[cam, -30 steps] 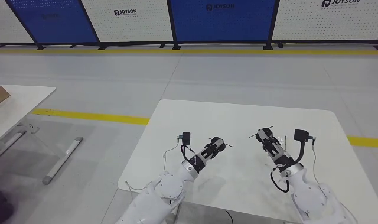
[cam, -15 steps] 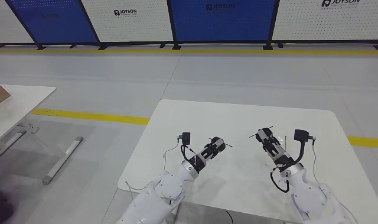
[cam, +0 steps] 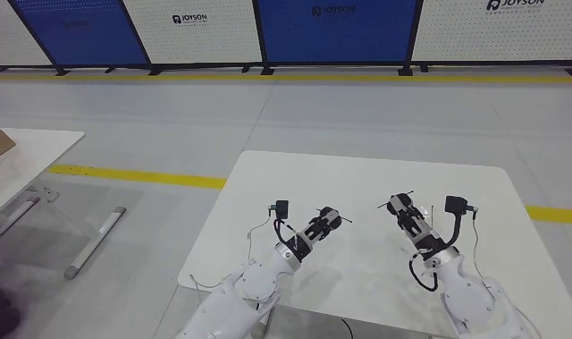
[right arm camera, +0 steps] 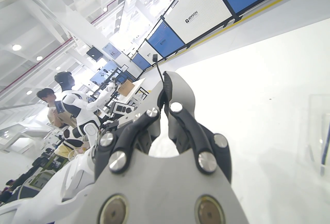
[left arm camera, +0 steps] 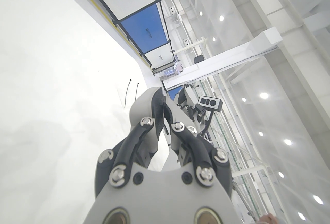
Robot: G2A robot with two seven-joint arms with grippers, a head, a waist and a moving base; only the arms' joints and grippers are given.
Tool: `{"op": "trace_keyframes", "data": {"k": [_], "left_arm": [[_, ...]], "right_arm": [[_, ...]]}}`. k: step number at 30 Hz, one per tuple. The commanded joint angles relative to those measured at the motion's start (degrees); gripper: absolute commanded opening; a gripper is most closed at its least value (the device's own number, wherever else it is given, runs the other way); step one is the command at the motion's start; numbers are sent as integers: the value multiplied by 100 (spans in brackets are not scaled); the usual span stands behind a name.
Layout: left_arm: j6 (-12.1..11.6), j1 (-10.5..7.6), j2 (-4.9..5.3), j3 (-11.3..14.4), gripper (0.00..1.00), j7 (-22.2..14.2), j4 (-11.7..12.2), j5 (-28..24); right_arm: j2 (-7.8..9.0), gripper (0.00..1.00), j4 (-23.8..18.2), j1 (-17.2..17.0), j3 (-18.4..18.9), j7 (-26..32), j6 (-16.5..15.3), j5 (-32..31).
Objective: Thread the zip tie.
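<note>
The right gripper (right arm camera: 165,77) pinches 1 zip tie (right arm camera: 158,68), head poking past the tips; the left gripper (left arm camera: 163,100) pinches another.

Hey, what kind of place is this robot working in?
Probably a factory-style robotics test hall: blue and white partition panels, a yellow floor line, and another humanoid robot in the background.

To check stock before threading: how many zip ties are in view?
4. One zip tie is pinched in each hand. Two other zip ties show side by side against the white table, past the left hand. More may be hidden.
</note>
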Motion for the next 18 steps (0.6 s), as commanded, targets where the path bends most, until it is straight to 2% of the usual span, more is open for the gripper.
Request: {"op": "trace_keyframes", "data": {"k": [1,5,16,18], "left_arm": [[-46,30,-10,-12,0,8,-43,-195],[-46,56,-38,-61,0,112,-171,-498],[-46,56,-38,-61,0,112,-171,-498],[61,31,-28,-66,0,117,-170,-239]], "right_arm": [[0,0,0,0,0,0,0,0],[0,0,0,0,0,0,0,0],[0,0,0,0,0,0,0,0],[0,0,0,0,0,0,0,0]]}}
